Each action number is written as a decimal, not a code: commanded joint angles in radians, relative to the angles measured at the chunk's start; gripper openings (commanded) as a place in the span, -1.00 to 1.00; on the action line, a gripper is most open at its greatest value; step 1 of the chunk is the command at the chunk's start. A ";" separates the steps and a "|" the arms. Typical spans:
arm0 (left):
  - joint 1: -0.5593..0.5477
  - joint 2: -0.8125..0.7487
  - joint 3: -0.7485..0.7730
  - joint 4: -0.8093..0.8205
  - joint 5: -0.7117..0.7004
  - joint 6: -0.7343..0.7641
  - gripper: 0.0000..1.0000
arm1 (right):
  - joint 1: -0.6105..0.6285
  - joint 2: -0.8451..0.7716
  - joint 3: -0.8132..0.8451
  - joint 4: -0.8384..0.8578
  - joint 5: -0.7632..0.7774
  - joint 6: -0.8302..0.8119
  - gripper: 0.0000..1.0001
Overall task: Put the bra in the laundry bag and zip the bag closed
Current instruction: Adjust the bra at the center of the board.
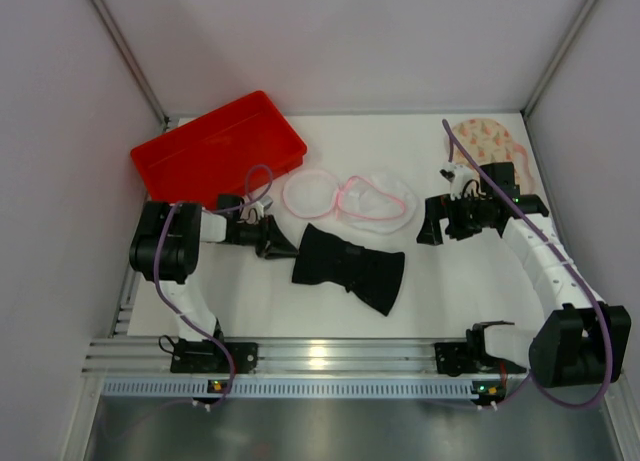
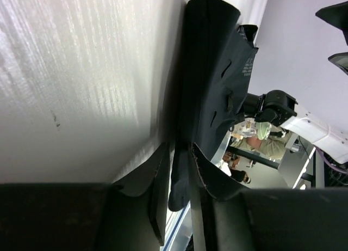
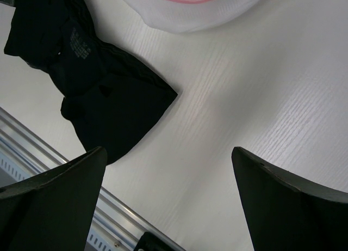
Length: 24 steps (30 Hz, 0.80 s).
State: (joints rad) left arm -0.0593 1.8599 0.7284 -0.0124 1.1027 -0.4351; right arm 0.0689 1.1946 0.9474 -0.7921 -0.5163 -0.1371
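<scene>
Along the near edge of the table (image 1: 450,291), the metal rail (image 1: 320,356) carries both arm bases, and each arm reaches away from it. Just beyond, the bra (image 1: 350,266) lies flat and spread on the white surface, and the left gripper (image 1: 288,248) meets its left end. From above, that contact is in plain view. The left wrist view shows the dark fingers (image 2: 209,177) drawn nearly together with a fold of the black fabric pinched between them; the rest of the garment stays within that tilted picture. To the right and a little farther off, the right gripper (image 1: 430,223) hangs over bare table with its fingers (image 3: 60,202) spread wide and nothing between them. Farther still sits the laundry bag (image 1: 380,203), white mesh with pink edging, beside a round pink-rimmed flap (image 1: 308,193). Its zip cannot be made out, and the right wrist view cuts it off. At the back are a red tray (image 1: 215,146) and a peach patterned cloth (image 1: 480,136), partly covered by the right arm.
</scene>
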 commanded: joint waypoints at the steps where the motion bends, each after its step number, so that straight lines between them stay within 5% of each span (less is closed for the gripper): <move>1: 0.003 -0.016 0.011 0.077 0.040 -0.030 -0.52 | -0.011 0.005 0.008 0.044 0.001 -0.007 0.99; 6: 0.007 -0.067 0.012 0.078 0.059 -0.050 -0.98 | -0.012 0.002 0.008 0.044 0.004 -0.007 0.99; 13: 0.039 -0.226 0.055 -0.105 0.011 0.037 -1.00 | -0.012 -0.007 0.008 0.040 -0.001 -0.009 0.99; 24: -0.013 -0.421 0.178 -0.411 -0.403 0.266 -1.00 | -0.012 -0.012 -0.004 0.056 -0.017 -0.004 0.99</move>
State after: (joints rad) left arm -0.0402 1.4937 0.8646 -0.3187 0.8581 -0.2569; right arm 0.0689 1.1999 0.9466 -0.7883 -0.5175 -0.1375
